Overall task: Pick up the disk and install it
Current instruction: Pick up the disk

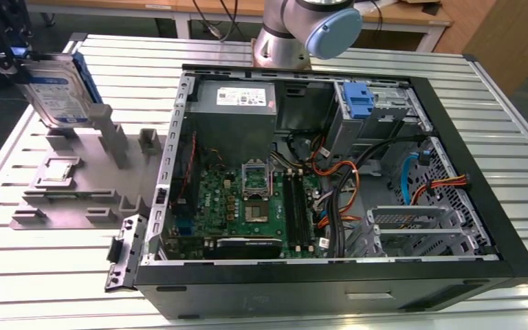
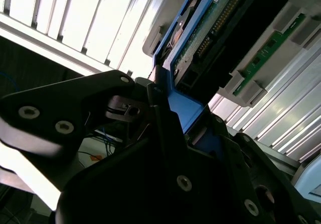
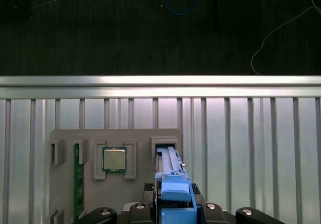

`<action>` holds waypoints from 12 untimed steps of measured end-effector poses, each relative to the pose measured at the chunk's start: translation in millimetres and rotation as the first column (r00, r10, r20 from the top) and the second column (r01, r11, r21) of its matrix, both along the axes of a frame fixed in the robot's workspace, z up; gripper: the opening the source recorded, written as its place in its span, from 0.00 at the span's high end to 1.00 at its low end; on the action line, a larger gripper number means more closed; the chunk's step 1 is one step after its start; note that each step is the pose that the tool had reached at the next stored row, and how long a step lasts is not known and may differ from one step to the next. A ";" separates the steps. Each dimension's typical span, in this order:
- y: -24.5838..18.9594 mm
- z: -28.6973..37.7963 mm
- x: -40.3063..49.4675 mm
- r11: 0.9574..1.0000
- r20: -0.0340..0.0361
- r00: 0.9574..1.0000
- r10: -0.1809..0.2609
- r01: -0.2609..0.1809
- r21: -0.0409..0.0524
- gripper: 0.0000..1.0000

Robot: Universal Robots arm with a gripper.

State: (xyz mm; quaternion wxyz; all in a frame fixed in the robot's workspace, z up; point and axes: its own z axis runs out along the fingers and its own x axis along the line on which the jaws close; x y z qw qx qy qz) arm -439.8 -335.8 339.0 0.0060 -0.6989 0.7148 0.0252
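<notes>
Now, disk (image 1: 53,93) upright between jaws.

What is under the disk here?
The grey holder plate and its slot lie beneath the disk, which the pincer grips. The slot's floor is covered by the disk.

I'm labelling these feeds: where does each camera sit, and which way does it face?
Exterior view: raised, looking down on the computer case; arm and gripper holding the disk show.
First wrist view: on the wrist, looking down over gripper at the tray.
Second wrist view: close along fingers and disk.
Shared: the disk.
</notes>
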 end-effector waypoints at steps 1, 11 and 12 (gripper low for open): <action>0.0 0.4 0.0 1.000 0.000 1.000 0.000 0.000 0.000 0.63; 0.0 4.5 0.0 1.000 0.000 1.000 0.000 0.000 0.000 0.63; 0.0 5.0 0.0 1.000 0.000 1.000 0.000 0.000 0.000 0.63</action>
